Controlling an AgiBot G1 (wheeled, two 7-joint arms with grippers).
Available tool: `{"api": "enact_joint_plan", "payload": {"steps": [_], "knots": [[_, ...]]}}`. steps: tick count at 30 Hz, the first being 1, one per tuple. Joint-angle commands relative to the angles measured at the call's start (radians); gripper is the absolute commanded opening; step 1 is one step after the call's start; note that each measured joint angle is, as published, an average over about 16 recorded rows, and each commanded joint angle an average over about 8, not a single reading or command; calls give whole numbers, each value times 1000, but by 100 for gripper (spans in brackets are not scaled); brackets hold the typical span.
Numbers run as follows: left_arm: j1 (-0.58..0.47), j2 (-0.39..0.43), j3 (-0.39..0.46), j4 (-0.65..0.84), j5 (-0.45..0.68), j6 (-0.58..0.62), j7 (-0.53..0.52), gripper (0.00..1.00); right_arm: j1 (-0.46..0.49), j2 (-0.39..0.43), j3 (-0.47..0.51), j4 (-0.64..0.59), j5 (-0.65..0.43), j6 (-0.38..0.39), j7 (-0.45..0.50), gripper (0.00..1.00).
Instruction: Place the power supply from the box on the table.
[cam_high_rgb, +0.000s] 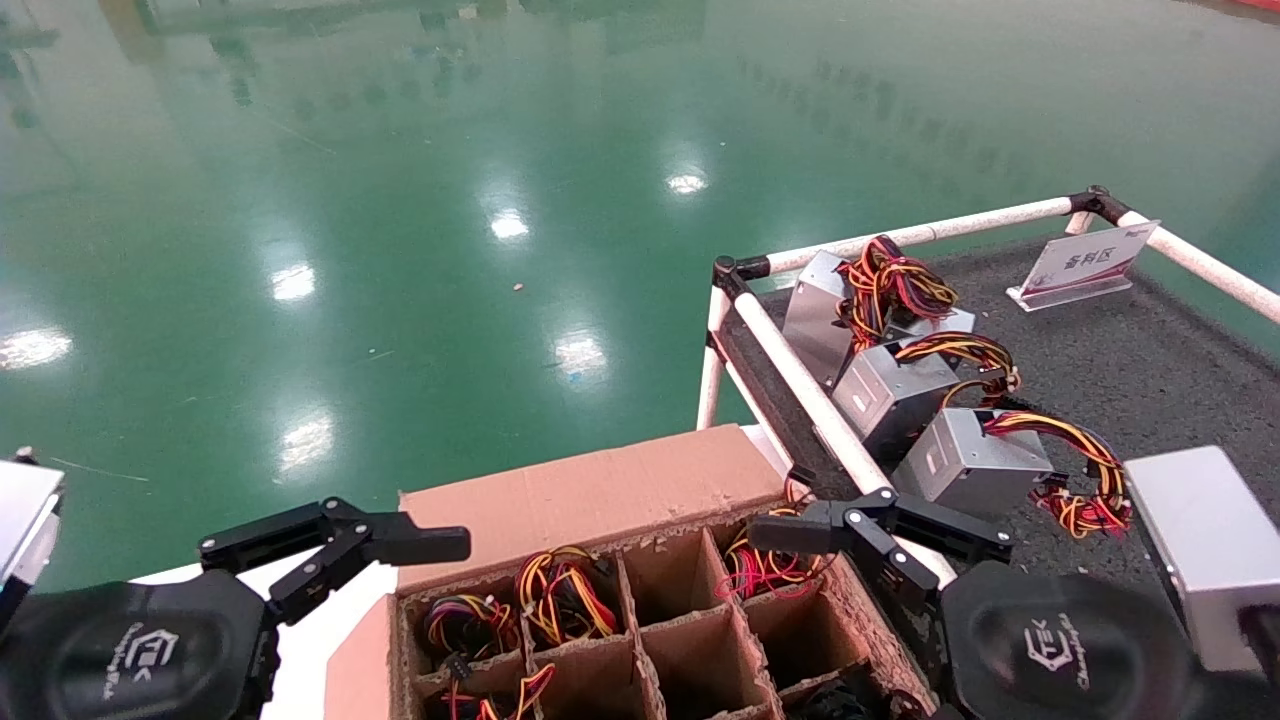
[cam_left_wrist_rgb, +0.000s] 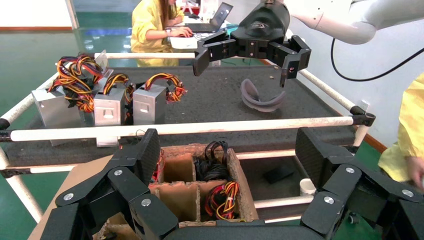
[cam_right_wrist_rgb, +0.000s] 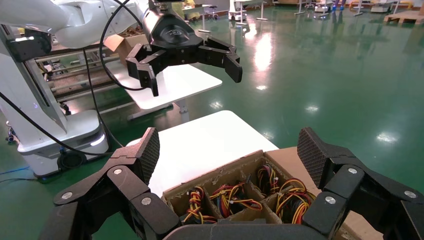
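Both claws hang spread wide and empty over the box (cam_high_rgb: 590, 500): the right claw (cam_high_rgb: 880, 535) above its far right corner by the white rail (cam_high_rgb: 820, 400), the left claw (cam_high_rgb: 335, 545) off its left edge. The power supply (cam_high_rgb: 765, 565) shows only as a loose red and yellow wire tangle in the far right cell, just beneath the right claw; its case is sunk out of sight. The likely trouble is those loops: fingers closing on wire rather than metal could let the unit slip, or the loops could catch the rough dividers (cam_high_rgb: 640, 610) on the lift. Four units (cam_high_rgb: 900, 395) already crowd the desk (cam_high_rgb: 1150, 370) by the rail, narrowing the landing spot. The box's near cells are cut off
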Motion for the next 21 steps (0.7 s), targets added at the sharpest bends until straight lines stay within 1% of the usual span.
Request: {"api": "enact_joint_plan", "payload": {"steps": [1,21], "knots": [[0,0,0,0,0,0,0,0,0,0,0,0,0,0,0,100],[0,0,0,0,0,0,0,0,0,0,0,0,0,0,0,100]]}}
